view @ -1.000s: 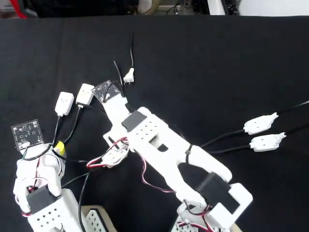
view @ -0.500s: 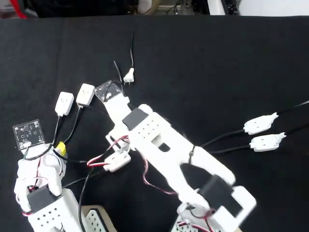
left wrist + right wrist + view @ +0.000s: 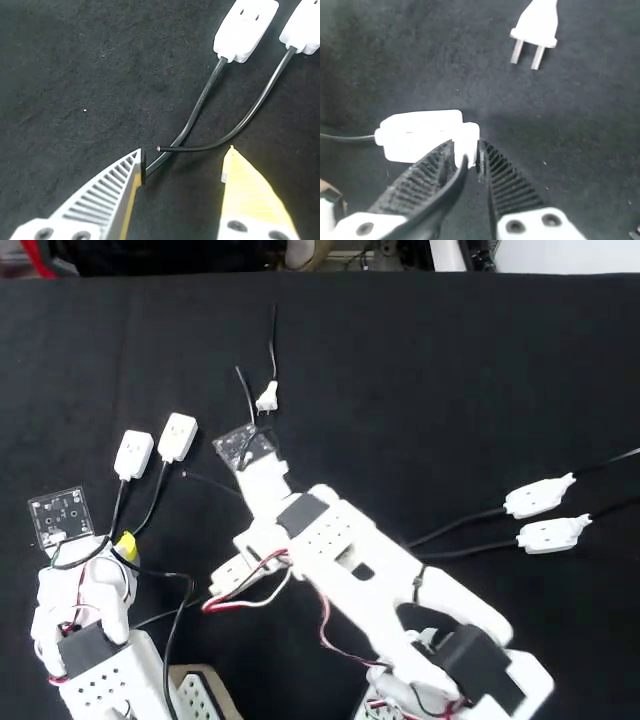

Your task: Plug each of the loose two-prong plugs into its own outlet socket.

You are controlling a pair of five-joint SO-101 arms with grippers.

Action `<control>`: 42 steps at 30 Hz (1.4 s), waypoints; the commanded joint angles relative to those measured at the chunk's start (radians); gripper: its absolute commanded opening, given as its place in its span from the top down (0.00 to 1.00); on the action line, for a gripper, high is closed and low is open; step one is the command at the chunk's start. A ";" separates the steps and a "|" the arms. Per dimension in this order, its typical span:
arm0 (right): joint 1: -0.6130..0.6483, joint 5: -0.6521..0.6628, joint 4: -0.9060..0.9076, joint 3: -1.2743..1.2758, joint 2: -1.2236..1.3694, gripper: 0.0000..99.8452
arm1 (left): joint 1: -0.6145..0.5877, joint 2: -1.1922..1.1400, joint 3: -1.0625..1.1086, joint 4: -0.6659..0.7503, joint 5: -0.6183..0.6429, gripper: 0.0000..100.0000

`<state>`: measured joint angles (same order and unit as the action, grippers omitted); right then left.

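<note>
Item 1, right gripper [image 3: 467,148]: fingers pressed together on one end of a white plug [image 3: 420,133]. I take it for a plug, though its prongs are hidden. Its other end is in a white socket.

Item 2, loose plug [image 3: 267,397]: lying flat on the black table [image 3: 450,370] just beyond the right gripper, 2 prongs bare, touching nothing.

Item 3, left gripper [image 3: 185,150]: fingers spread wide above 2 crossing black cables [image 3: 200,107].

Item 4, near sockets [image 3: 133,453]: 2 side by side at the ends of those cables, close ahead of the left gripper.

Item 5, far sockets [image 3: 540,495]: 2 together at my right, well apart from both grippers.
</note>
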<state>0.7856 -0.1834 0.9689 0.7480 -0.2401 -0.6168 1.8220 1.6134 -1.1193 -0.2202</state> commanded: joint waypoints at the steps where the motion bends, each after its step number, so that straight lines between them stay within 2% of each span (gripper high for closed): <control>1: 0.031 -0.017 -0.048 -0.002 0.019 0.99 | 0.005 0.003 -0.004 0.017 -0.006 0.74; 7: 0.025 -0.028 -0.040 -0.005 -0.008 0.99 | 0.005 0.003 -0.002 0.018 -0.006 0.74; 12: -0.018 -0.025 0.012 0.005 -0.159 0.99 | 0.005 0.003 -0.002 0.018 -0.006 0.74; 16: 0.044 -0.028 -0.026 0.097 -0.254 0.99 | 0.005 0.003 -0.002 0.018 -0.006 0.74; 22: 0.101 -0.061 -0.089 0.137 -0.189 0.99 | 0.005 0.003 -0.002 0.017 -0.006 0.74; 42: 0.100 -0.052 -0.117 0.130 -0.114 0.99 | 0.005 0.003 -0.002 0.018 -0.006 0.74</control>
<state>0.8777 -0.2386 0.8600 0.8907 -0.3521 -0.6168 1.8220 1.6164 -1.1193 -0.2217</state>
